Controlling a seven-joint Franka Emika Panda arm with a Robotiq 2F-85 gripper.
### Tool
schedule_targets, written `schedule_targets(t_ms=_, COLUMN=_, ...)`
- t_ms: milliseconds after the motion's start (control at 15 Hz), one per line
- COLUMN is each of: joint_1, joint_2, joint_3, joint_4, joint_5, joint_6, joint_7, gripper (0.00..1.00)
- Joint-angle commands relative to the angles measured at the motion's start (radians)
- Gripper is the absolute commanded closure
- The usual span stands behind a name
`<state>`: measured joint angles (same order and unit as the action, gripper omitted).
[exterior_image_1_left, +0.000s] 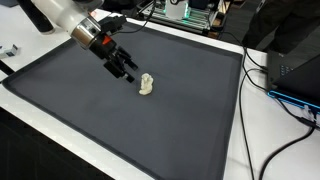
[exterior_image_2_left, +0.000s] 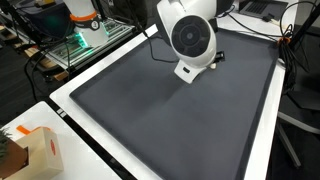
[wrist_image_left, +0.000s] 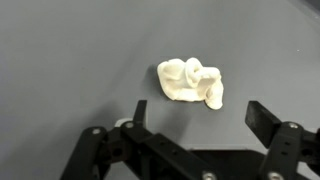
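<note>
While the jaws stand wide beside it, the white lump (wrist_image_left: 190, 82) lies crosswise in the wrist view.

White arm (exterior_image_1_left: 58, 18), black pincer (exterior_image_1_left: 128, 74) (orange ring (exterior_image_1_left: 93, 38) at wrist).

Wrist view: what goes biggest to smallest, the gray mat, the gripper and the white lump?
1. gray mat, filling the picture
2. gripper, looking bigger because it is close to the camera
3. white lump, smallest

Both exterior views look down across the mat (exterior_image_1_left: 170, 130); the wrist view sits close above.
</note>
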<state>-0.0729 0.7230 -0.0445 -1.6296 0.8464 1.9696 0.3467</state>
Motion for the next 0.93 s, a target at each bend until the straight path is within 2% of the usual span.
schedule_targets(t_ms=0, joint_1=0.057, joint_2=0.077, joint_3=-0.026, joint_4=0.155, joint_5=-0.179, joint_6=-0.058, joint_7=0.074, gripper=0.0)
schedule_targets(t_ms=333, joint_1=0.115, joint_2=0.147, joint_3=-0.007, joint_4=0.332, joint_5=-0.425, joint_6=-0.053, joint_7=0.094, gripper=0.0)
schedule_targets(t_ms=867, joint_1=0.247, joint_2=0.227, joint_3=0.005, joint_4=0.539, joint_5=-0.745, joint_6=-0.16, joint_7=0.039, gripper=0.0)
